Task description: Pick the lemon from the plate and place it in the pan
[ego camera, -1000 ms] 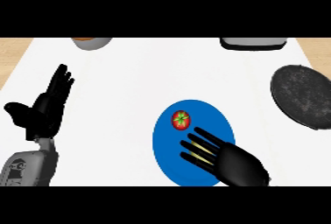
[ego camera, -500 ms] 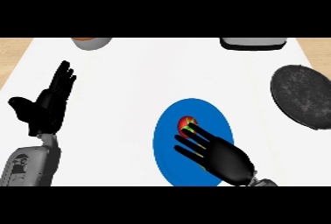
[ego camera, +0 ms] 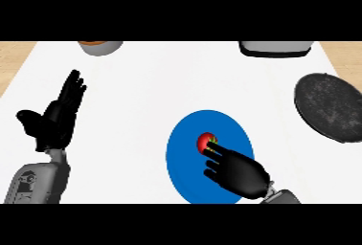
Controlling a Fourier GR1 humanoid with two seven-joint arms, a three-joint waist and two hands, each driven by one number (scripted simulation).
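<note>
Head view – the small red round fruit (ego camera: 203,140), a fleck of green on it, sits in the middle of the round blue plate (ego camera: 187,167) on the white counter (ego camera: 176,81). It looks round, with no long axis to call, and its lower right side is hidden. The black right hand (ego camera: 237,170) is over the plate, fingers curled over the lemon hidden beneath. The dark speckled round pan (ego camera: 331,107) lies well apart at the right edge – its flat base showing. The black left hand (ego camera: 56,119) rests open at the left, fingers up.
</note>
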